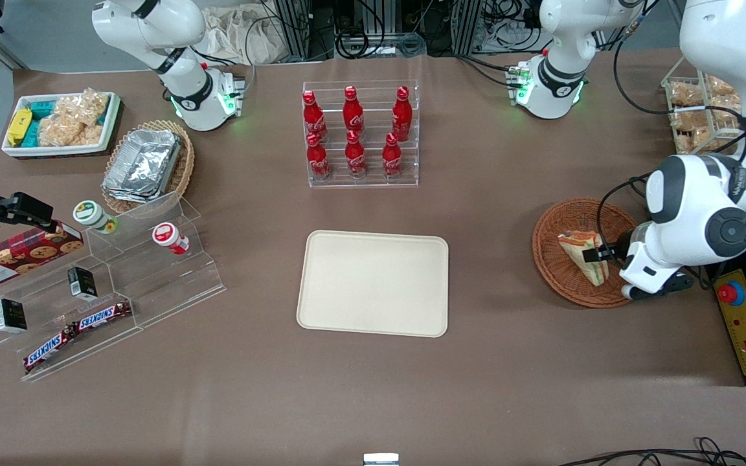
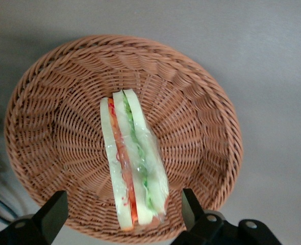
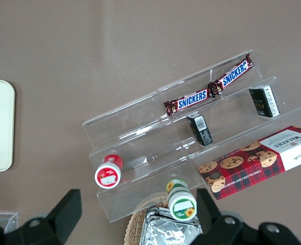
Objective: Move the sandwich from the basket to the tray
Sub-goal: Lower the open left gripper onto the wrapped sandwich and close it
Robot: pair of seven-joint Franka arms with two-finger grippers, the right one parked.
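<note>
Sandwich lies in the basket beneath the gripper's spread fingers, which aren't clamping it; the gripper hangs well above the basket. Open brown tabletop separates the basket from the bare tray, toward the parked arm's end.

front: high, whole table | left wrist: close over basket
</note>
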